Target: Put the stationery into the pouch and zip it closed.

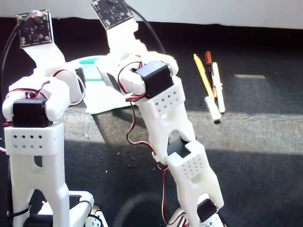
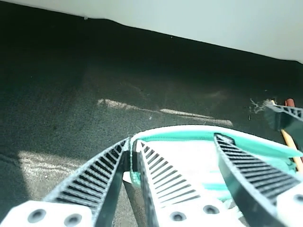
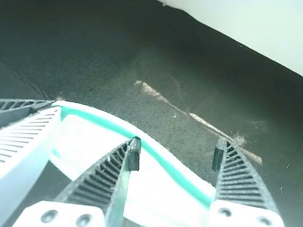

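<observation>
The left hand (image 2: 129,150) is pinched closed on the rim of the pouch (image 2: 189,161) (white, teal-edged); the right hand (image 3: 177,156) gapes wide astride that rim, holding nothing. The pens (image 1: 218,90) lie close together on the worktop (image 1: 265,142).

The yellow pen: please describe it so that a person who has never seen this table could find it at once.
On the dark table, a few pens lie together to the side of a white arm. The yellow pen is the slanted one at the group's edge nearest that arm. Its neighbours, a brown-capped marker and a white pen, are not yellow.
</observation>
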Action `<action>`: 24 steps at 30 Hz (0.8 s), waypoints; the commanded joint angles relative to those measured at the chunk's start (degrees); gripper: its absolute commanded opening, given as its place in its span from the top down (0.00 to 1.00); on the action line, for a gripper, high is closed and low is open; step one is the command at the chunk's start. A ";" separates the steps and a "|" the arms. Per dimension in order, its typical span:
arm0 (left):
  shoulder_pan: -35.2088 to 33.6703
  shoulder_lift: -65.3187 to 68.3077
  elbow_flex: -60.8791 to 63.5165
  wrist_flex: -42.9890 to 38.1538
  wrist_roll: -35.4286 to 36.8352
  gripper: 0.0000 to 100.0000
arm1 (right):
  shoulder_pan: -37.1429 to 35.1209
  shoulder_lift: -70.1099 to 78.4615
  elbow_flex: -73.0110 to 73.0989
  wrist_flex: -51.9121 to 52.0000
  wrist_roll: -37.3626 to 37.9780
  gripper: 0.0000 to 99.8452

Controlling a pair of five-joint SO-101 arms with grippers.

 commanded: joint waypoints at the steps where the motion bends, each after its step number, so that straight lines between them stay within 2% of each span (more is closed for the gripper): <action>1: -0.40 1.36 -0.40 0.44 0.62 0.99 | 2.42 -5.32 -1.10 0.22 0.44 0.76; 5: -0.48 1.36 -0.31 0.70 0.44 0.99 | 8.40 -9.19 -1.19 0.22 0.35 0.76; 11: -0.57 1.71 0.22 1.93 0.35 0.99 | 24.22 -12.79 -0.66 -0.22 0.26 0.76; 15: -0.57 1.36 0.40 2.29 0.35 0.99 | 32.92 -8.57 4.97 0.22 0.26 0.76; 18: -0.48 1.36 0.57 1.93 0.35 0.99 | 36.35 -1.98 13.14 -0.48 0.70 0.76; 22: -0.31 1.36 0.66 1.93 0.35 0.99 | 37.05 7.78 20.44 -1.45 0.97 0.76; 24: -0.31 1.36 0.31 1.93 0.35 0.99 | 36.88 12.09 20.62 -1.45 4.31 0.76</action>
